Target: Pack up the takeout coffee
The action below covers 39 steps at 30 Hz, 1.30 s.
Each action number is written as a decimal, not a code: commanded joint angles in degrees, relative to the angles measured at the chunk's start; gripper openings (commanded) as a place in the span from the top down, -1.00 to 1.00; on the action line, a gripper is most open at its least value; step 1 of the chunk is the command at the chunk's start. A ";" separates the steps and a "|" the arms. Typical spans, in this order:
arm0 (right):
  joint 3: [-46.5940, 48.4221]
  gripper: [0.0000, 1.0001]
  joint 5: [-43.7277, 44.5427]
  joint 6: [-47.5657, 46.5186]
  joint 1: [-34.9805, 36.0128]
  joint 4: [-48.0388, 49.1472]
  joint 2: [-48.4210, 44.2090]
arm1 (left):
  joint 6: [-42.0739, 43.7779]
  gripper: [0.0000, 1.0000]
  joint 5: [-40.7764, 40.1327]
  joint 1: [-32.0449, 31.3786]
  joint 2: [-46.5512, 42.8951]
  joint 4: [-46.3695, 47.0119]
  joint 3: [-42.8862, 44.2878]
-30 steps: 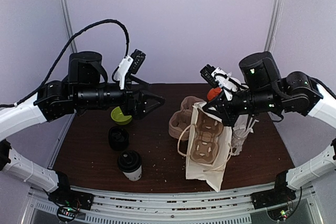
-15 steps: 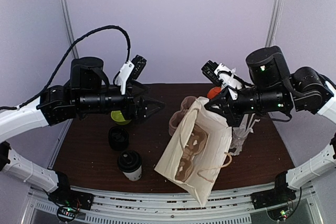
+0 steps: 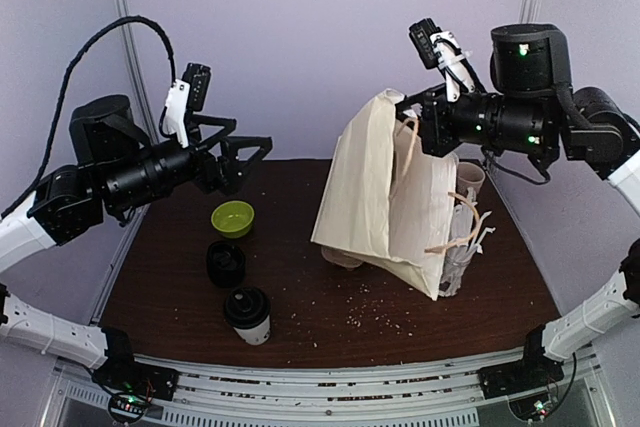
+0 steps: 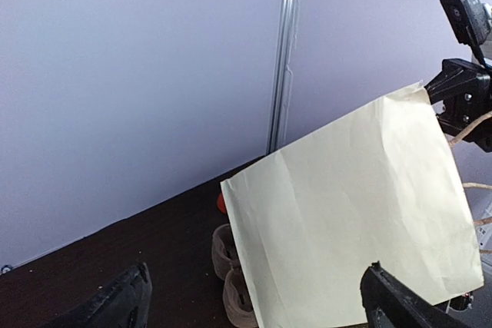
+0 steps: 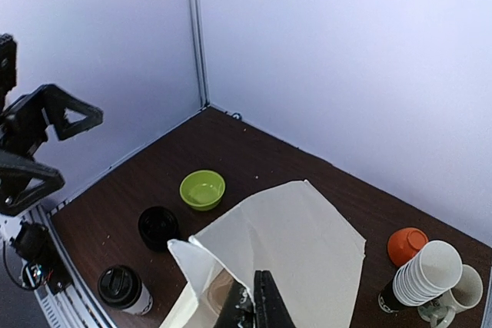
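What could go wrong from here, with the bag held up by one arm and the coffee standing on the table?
The right gripper pinches only the top edge of the paper bag, so it may slip or tear. The bag's lower corner hangs close to the clear glass of straws; a swing might topple it. The takeout coffee stands near the front edge of the table, so a clumsy grab by the open left gripper might tip it off.

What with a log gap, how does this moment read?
right gripper: shut on bag; left gripper: open, empty; coffee cup: on table
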 commanded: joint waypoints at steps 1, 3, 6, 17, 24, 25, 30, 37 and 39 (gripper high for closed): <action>3.99 1.00 0.24 3.78 -4.71 7.07 5.31 | 0.20 -0.97 -7.10 -0.13 -0.21 2.96 -0.59; 5.73 1.00 -2.61 5.38 -6.80 9.49 7.84 | 0.73 -0.97 -9.02 0.08 -0.55 2.96 -0.34; 8.65 1.00 -5.01 7.02 -8.68 12.61 11.88 | 2.13 -0.97 -10.91 0.40 -1.35 3.11 0.23; 13.88 1.00 -4.73 13.10 -12.43 21.73 25.20 | 5.33 -0.97 -14.70 3.38 -1.77 -0.64 0.86; 7.78 1.00 -8.02 16.36 -12.98 28.84 29.48 | 5.17 -0.97 -7.79 11.85 1.36 -6.59 3.48; 6.68 1.00 -8.65 17.16 -13.21 30.12 29.91 | 5.11 -0.97 -6.26 12.82 1.82 -6.94 3.47; 4.13 1.00 -9.39 21.58 -13.47 31.61 31.75 | 6.31 -0.97 1.13 13.92 5.47 -9.83 4.66; 2.33 1.00 -9.02 24.27 -13.68 30.70 31.84 | 9.37 -0.97 10.05 13.92 8.92 -15.58 6.59; 1.98 1.00 -9.33 24.37 -13.69 30.63 31.72 | 9.39 -0.97 8.64 13.92 8.59 -15.03 5.94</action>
